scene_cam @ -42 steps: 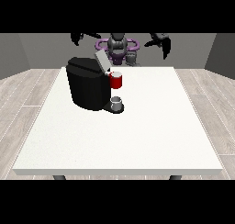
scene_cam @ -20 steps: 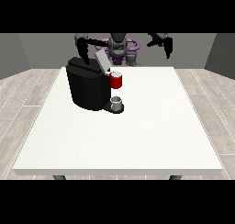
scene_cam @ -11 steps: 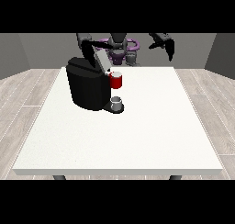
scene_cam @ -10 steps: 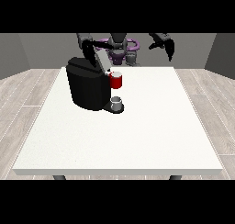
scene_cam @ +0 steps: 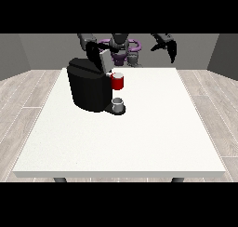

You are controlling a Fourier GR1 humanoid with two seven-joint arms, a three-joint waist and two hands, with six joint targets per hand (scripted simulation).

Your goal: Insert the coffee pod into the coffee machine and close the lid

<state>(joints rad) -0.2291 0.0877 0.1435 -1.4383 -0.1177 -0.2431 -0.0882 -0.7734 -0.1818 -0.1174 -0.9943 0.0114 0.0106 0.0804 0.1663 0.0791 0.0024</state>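
- Black hand at the view's right hangs raised behind the table, fingers drooping loosely apart.
- Hand at the view's left sits just above the coffee machine; finger pose unreadable.
- Grey thing rests on the machine's base, below a red thing at the machine.

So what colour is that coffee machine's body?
Black, seen in the front view: the coffee machine stands on the white table.

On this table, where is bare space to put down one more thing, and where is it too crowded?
The large white table is bare along its near edge and across its right side, right of the red thing at the machine. It is crowded at the far left, where the black coffee machine stands with a small grey thing at its base.
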